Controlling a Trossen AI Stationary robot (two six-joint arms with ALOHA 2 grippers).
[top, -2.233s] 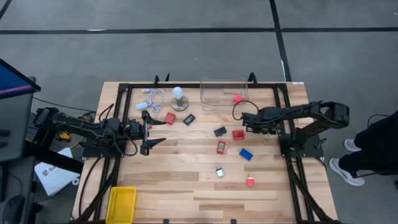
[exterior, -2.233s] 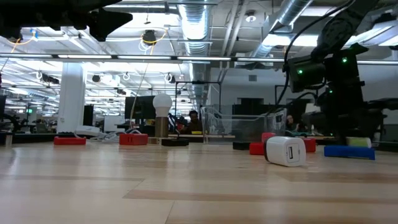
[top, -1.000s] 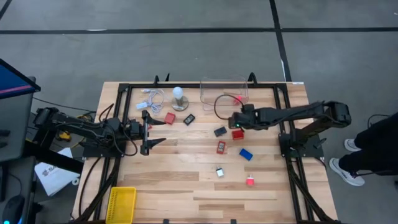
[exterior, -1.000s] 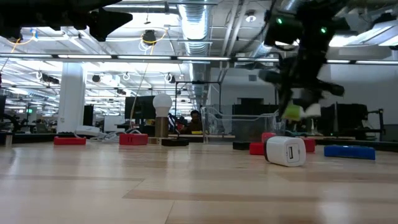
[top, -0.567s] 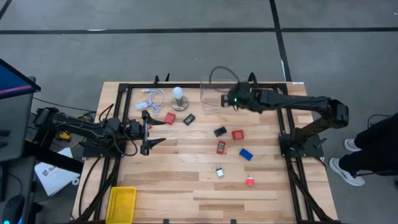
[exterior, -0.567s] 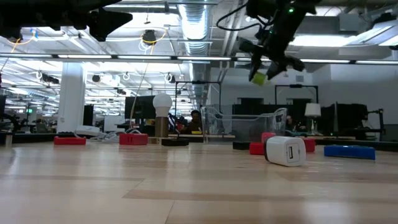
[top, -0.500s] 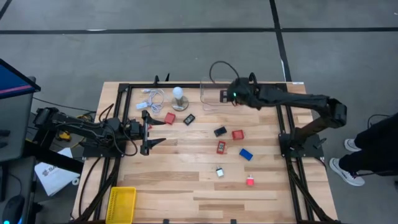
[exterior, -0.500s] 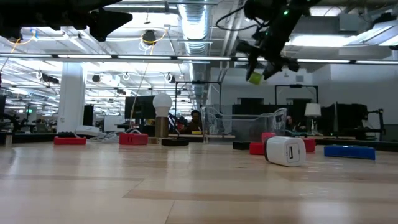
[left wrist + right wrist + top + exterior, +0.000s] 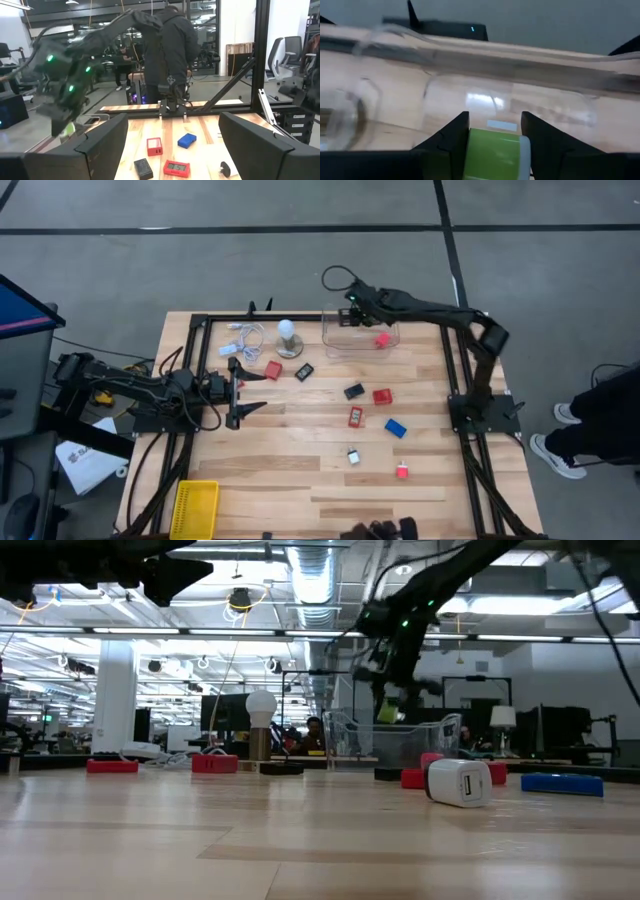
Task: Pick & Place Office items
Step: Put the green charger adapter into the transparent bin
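High view shows your right fingers (image 9: 352, 302) clamped on a green block (image 9: 495, 154) over the clear bin (image 9: 390, 345) (one red block (image 9: 382, 339) inside), eight on the worktop (image 9: 280, 470), left fingers (image 9: 243, 385) apart.

Even overhead light; motion blur on the right arm (image 9: 420, 600).

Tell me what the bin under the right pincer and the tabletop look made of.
Bin: clear, glossy plastic by the look; the table shows through its walls and the rim catches light. Tabletop: pale wood planks with visible grain and seams, smooth satin finish.
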